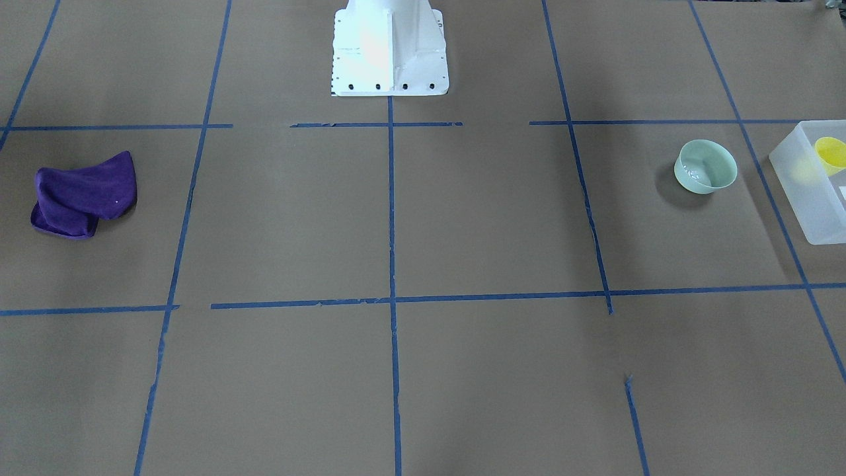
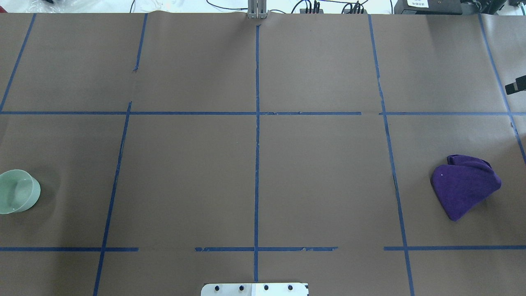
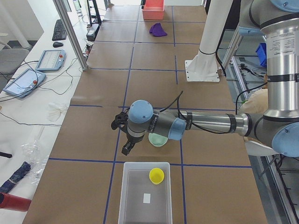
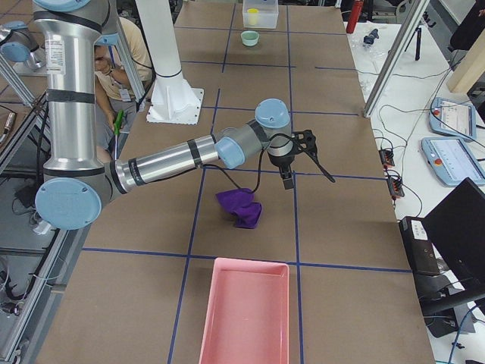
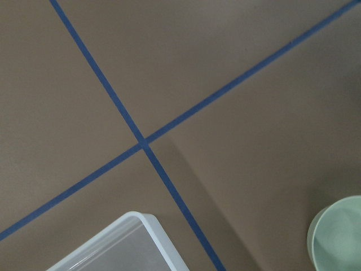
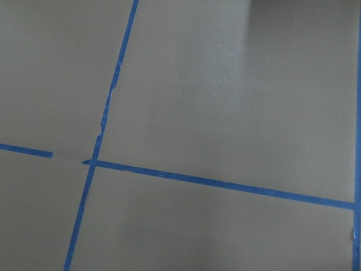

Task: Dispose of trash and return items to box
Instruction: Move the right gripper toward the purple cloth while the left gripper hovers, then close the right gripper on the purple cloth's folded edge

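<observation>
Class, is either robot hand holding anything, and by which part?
Nothing is held. The yellow cup sits in the box; the bowl and cloth lie on the table, untouched by the left hand or right hand.

Box [image 1: 803, 192] frosted plastic; bowl [image 1: 706, 166] glossy; cloth [image 1: 84, 195] plush; table paper [image 1: 462, 218] matt.

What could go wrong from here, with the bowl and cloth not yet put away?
1. The left pincer hangs close by the bowl, which sits near the box; a misjudged approach might shove the bowl against the box.
2. The cup sits at the box's end nearest the bowl, so a dropped bowl might land on it.
3. The cloth is crumpled; the right pincer may catch only one fold and drag it.
</observation>
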### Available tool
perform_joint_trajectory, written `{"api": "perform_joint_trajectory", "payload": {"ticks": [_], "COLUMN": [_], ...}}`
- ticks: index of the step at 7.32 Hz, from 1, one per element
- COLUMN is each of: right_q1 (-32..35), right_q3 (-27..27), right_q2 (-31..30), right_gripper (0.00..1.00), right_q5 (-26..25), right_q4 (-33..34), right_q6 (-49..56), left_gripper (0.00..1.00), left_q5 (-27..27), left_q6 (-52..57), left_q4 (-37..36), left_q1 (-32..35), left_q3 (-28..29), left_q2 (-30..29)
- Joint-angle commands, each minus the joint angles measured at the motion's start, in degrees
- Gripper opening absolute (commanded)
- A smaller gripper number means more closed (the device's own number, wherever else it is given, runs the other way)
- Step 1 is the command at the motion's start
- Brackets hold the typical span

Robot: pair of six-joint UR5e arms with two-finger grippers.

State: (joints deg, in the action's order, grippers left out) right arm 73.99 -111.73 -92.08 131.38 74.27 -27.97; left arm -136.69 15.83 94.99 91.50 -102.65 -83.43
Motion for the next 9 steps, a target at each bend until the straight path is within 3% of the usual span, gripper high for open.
{"api": "perform_joint_trajectory", "payload": {"ticks": [1, 3, 4, 8, 9], "right_q1": [-8.19, -16.3, -16.85, -24.67, -25.99], "right_q3": [-4.0, -3.93, -2.54, 10.02, 11.61], "right_q2": [-3.44, -11.58, -15.64, -15.07, -13.49], "right_gripper": [1.0, 1.0, 1.0, 0.99, 0.9], "right_q5": [-5.83, -14.45, -14.58, -17.92, -17.92], "right_q4": [-0.44, -12.33, -18.4, -28.74, -28.75], "right_q6": [-3.14, -3.23, -3.23, -3.59, -3.32], "left_gripper": [1.0, 1.0, 1.0, 1.0, 1.0], "left_q5": [3.59, 3.71, 3.62, 3.53, 3.45], "left_q6": [0.43, 0.43, 0.43, 0.43, 0.43], "left_q4": [-14.65, -14.66, -14.66, -14.57, -14.57], "left_q1": [5.06, 6.06, 6.06, 6.06, 6.06], "left_q3": [-1.66, -1.58, -1.58, -1.76, -2.11], "left_q2": [-4.62, -5.33, -5.95, -6.48, -6.48]}}
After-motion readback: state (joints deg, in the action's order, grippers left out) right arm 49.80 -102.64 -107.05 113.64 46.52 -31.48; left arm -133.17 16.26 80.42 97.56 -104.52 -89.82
